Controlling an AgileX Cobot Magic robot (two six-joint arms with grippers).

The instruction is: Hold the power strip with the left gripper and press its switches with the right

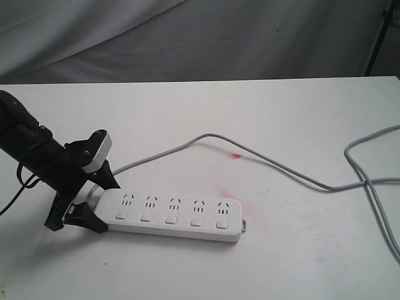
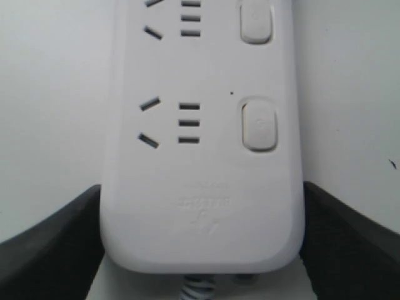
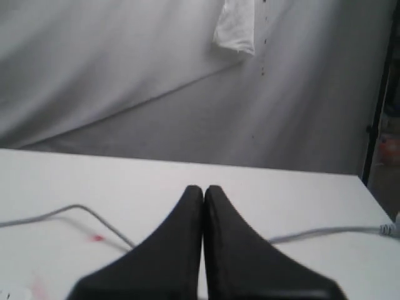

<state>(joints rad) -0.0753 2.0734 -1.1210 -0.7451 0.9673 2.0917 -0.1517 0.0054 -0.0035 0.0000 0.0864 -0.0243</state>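
Everything's laid out on a plain white table (image 1: 294, 262), which is marked up a bit. A small red dot (image 1: 236, 155) can be seen near the middle, and a fainter pink smear (image 1: 226, 191) is spread just nearer the camera. A wrinkled grey cloth backdrop (image 1: 206, 37) is hung behind the table. A black pole (image 1: 377, 40) can be made out at the far right, and a small white rag (image 3: 236, 25) is seen hanging against the backdrop.

the power strip (image 1: 172, 215) is a long white bar with rounded ends, lying flat with its sockets up on the table (image 1: 281, 112), left of middle, nearer the front edge and roughly parallel to it. its five square switches (image 1: 170, 219) run in one row along the front side (one below each socket group). the grey cord (image 1: 275, 164) leaves its left end and trails off to the right edge.
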